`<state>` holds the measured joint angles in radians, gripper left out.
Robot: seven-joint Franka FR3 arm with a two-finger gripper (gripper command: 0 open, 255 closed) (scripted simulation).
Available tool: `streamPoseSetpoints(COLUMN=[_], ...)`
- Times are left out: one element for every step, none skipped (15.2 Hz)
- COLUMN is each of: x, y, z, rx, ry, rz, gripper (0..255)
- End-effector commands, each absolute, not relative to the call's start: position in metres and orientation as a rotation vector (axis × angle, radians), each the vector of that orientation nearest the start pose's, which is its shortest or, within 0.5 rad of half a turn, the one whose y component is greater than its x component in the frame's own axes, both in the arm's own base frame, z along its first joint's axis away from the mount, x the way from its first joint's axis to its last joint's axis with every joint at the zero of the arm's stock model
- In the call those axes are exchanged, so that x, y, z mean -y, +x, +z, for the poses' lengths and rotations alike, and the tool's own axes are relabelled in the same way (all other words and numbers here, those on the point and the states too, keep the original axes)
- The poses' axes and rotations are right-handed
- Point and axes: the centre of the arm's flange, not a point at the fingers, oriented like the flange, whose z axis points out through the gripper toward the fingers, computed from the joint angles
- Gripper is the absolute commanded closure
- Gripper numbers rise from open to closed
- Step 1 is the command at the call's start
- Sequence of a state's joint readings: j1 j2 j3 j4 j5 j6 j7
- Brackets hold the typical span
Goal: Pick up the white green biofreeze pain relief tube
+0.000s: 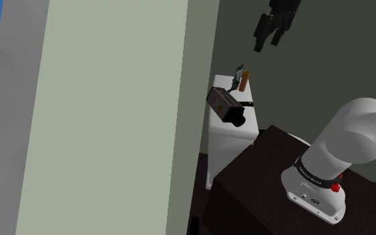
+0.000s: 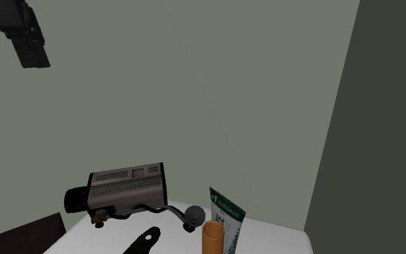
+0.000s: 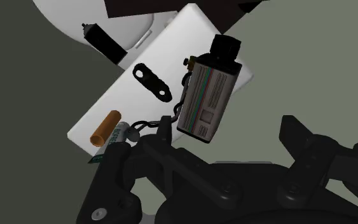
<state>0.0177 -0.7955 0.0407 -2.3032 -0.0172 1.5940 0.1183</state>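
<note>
A white table (image 3: 177, 38) sits well below my jaws, apart from them, and four things rest on its top. Seen through the gap between my jaws is a grey camera (image 3: 208, 95) with a black lens and a dark cord curling off it, and a flat black strap (image 3: 152, 81) lies just beside it. Out toward one jaw, at the table's end, an orange-brown cylinder (image 3: 105, 128) and a white and green tube (image 3: 117, 137) lie close together, the tube partly hidden behind that jaw.

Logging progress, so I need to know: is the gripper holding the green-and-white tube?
No, the gripper hangs high above the white surface, where the tube rests beside an orange cylinder.
</note>
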Motion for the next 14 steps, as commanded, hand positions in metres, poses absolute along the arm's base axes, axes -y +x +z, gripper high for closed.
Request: streamPoseSetpoints(x=[-0.021,-0.009,0.003,0.014,0.026,0.037,0.048,0.059,0.070,0.081,0.091,0.101,0.110,0.120], y=[0.306,0.307,0.309,0.311,0.313,0.316,0.320,0.324,0.329,0.334,0.340,0.346,0.353,0.360], z=[0.620,0.614,0.607,0.600,0.593,0.587,0.580,0.573,0.567,0.560,0.553,0.547,0.540,0.534], rx=[-0.113,-0.033,0.047,0.127,0.207,0.287,0.366,0.446,0.524,0.603,0.681,0.759,0.836,0.913], ry=[-3.175,-3.177,-3.176,-3.174,-3.169,-3.162,-3.153,-3.143,-3.130,-3.115,-3.098,-3.080,-3.059,-3.036], rz=[-0.142,-0.142,-0.143,-0.143,-0.143,-0.143,-0.143,-0.143,-0.142,-0.142,-0.142,-0.141,-0.140,-0.140], gripper=[0,0,0,0,0,0,0,0,0,0,0,0,0,0])
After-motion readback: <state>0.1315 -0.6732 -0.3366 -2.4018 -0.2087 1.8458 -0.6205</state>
